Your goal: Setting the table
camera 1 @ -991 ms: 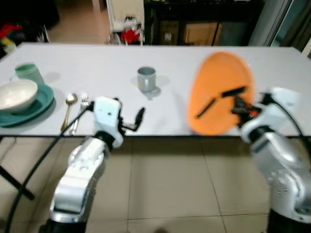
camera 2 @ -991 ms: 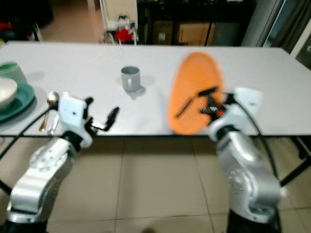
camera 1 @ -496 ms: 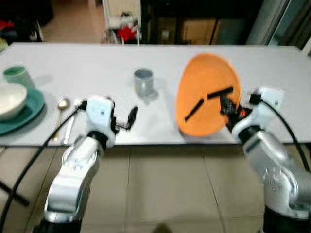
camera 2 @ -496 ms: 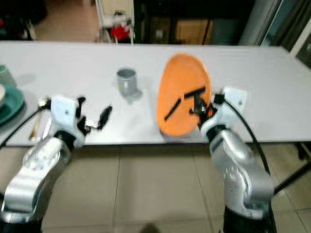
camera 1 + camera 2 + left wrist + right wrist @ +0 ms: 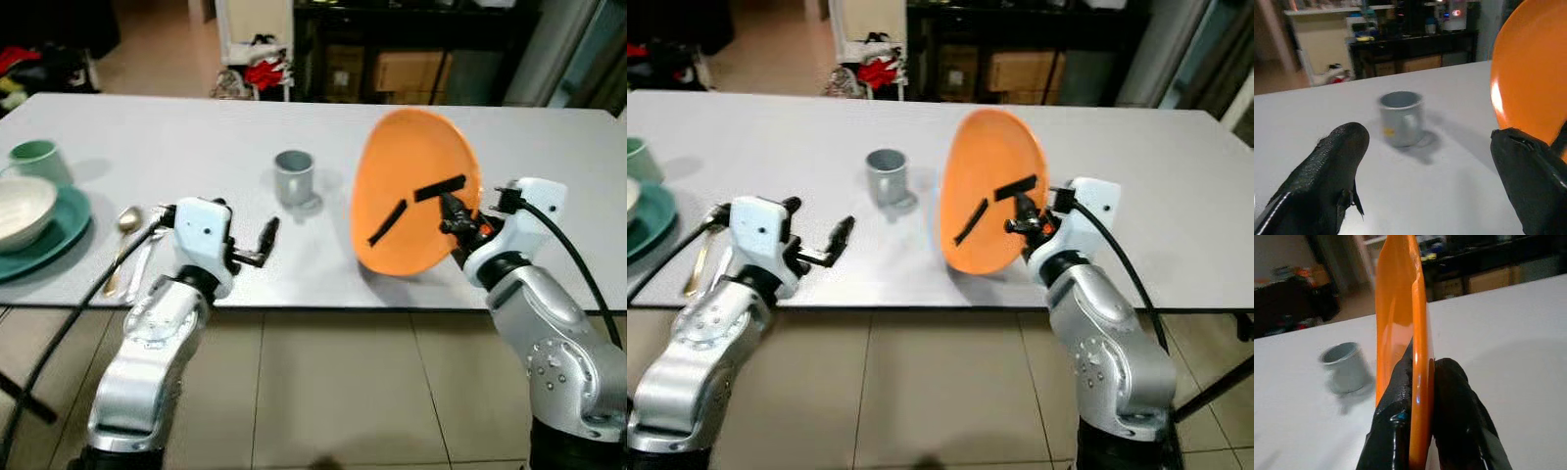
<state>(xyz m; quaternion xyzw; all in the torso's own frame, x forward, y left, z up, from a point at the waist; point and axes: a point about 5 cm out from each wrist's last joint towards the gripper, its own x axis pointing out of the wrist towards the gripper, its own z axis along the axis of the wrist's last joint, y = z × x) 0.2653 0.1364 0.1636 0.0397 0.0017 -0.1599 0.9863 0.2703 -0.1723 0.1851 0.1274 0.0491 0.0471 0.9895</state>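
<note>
My right gripper (image 5: 421, 204) is shut on the rim of an orange plate (image 5: 411, 157), which it holds tilted almost upright over the white table (image 5: 176, 147) near its front edge. In the right wrist view the two fingers (image 5: 1449, 396) pinch the plate's edge (image 5: 1415, 308). A grey mug (image 5: 293, 176) stands on the table left of the plate. My left gripper (image 5: 266, 240) hovers open at the front edge, pointing toward the mug (image 5: 1399, 117), with nothing between its fingers.
At the far left stand a white bowl (image 5: 22, 206) on a teal plate (image 5: 59, 230), a green cup (image 5: 37, 159), and a gold spoon (image 5: 121, 245) with a fork beside it. Dark furniture and clutter lie beyond the table. Tiled floor lies below.
The camera has shifted and steadied. The right gripper still holds the orange plate, now moved slightly but at about the same height over the table. The left gripper stays open.
</note>
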